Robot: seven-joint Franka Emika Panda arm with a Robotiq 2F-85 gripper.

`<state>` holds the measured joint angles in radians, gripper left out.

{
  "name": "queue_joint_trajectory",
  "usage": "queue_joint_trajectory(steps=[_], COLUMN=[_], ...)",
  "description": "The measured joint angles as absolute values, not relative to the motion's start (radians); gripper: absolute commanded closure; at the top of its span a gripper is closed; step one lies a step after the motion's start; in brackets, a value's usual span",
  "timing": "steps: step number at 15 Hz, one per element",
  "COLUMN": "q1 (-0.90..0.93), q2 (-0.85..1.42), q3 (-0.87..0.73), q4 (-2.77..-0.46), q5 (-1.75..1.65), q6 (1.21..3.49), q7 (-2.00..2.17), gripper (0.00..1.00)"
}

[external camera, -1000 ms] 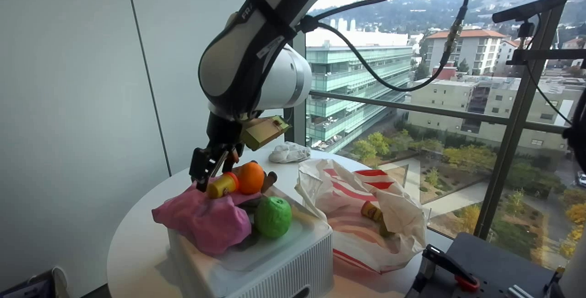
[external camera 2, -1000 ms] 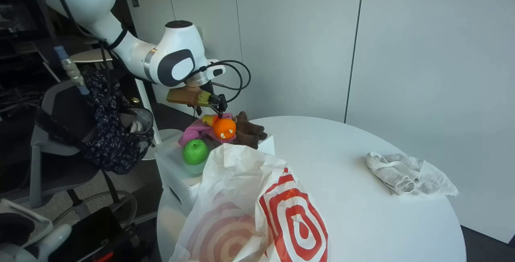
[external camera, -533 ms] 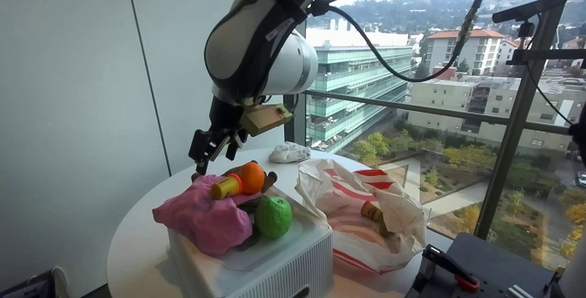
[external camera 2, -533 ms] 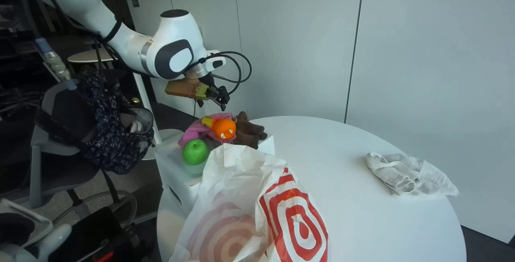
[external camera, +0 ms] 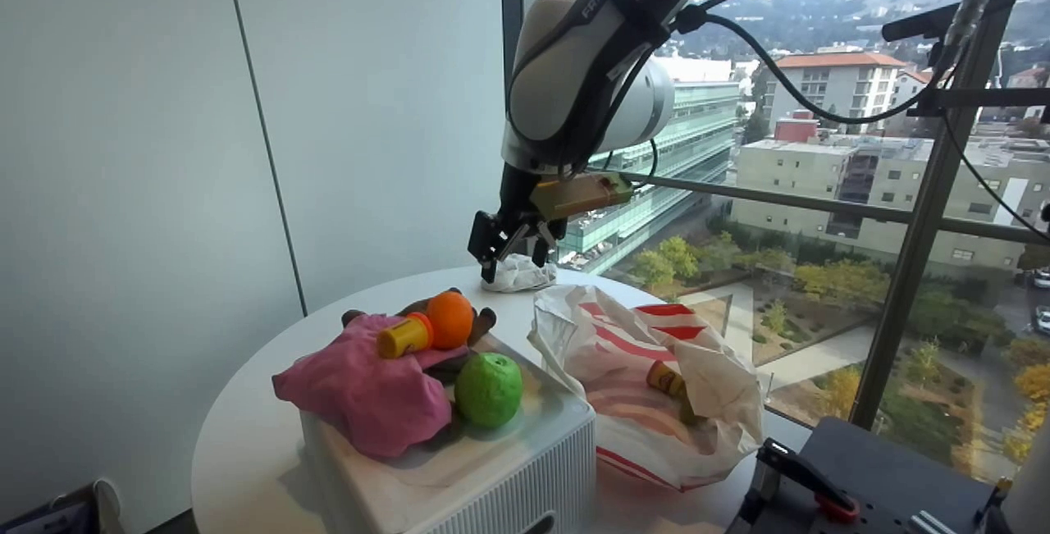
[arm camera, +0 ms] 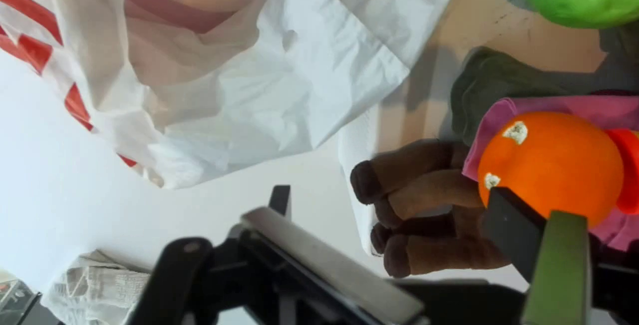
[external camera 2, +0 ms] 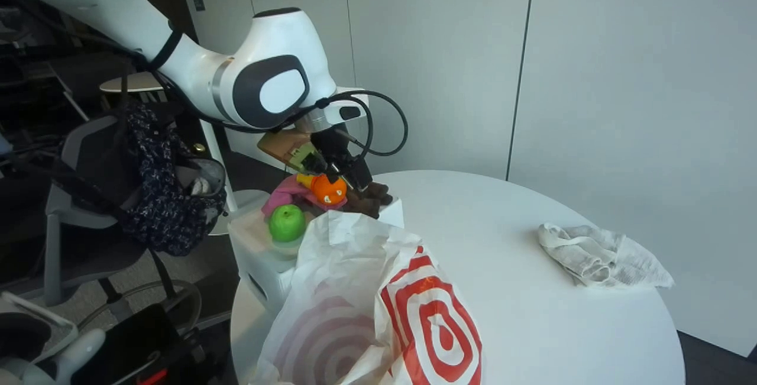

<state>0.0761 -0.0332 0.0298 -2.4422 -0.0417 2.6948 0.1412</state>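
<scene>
Wrist view, live: my claw hangs spread wide, nothing pinched, a clear gap between its two fingers. Beyond that gap, the paws of the brown plush toy point towards the edge of the white box; tucked beside them sits the orange, two pale chips in its skin, right at the hem of the pink cloth. One finger cuts across the orange from this angle, yet an exterior view has me raised clear of the whole pile, touching nothing!

Scanning that pile now: the yellow tub lies tipped over on the pink cloth, red lid looking snug against the orange, and the green apple sits just beside the cloth. Alongside the box slouches the plastic bag with its red bullseye, a second yellow tub showing inside; the crumpled white cloth lies well apart on the round table.

So what step is this? An unladen hover, I'd say: no grip made, no contact. And the next move? It calls, I reckon, for settling on a single piece before any descent, because these things crowd each other. Plush should squash under pressure; the orange could roll, nudging that tub along.
</scene>
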Motion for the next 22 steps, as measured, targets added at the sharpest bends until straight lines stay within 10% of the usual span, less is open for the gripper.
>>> queue_joint_trajectory(steps=[10,18,22], q1=[-0.027,-0.056,0.133], q2=[-0.117,0.147,0.286], q3=[0.012,-0.067,-0.365], q4=[-2.639,-2.689,-2.625], q5=[-0.054,-0.135,-0.484], q6=[2.448,2.835,2.951], q7=[0.361,0.493,0.799], gripper=[0.0,0.0,0.0])
